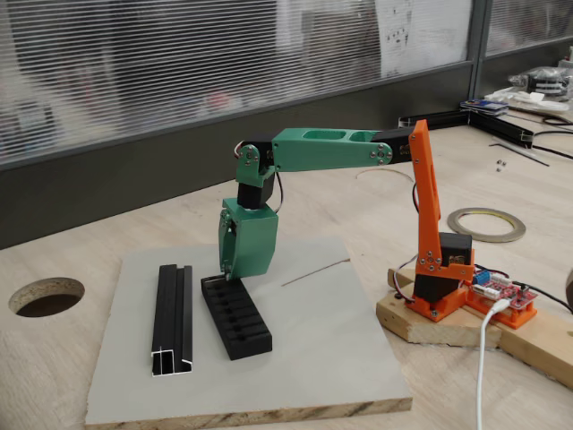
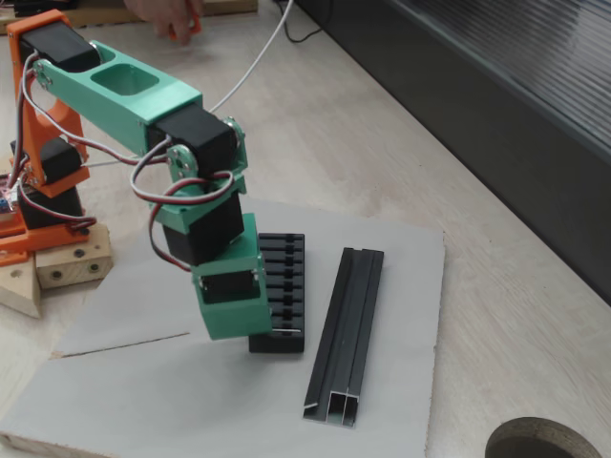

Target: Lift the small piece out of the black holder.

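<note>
Arm [image 1: 322, 148] folds forward, gripper [image 1: 229, 273] pointing straight down onto the black holder's [image 1: 240, 318] twelve o'clock end; whether its fingers are spread or closed, I cannot tell. Holder is a slotted block at the grey board's [image 1: 304, 358] centre.

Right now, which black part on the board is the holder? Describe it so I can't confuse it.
On the grey board, two black parts lie side by side. The holder is the shorter, wider block under the green gripper, with a row of slots across its top; the rail beside it is longer, narrower, with silvery cut ends.
</note>
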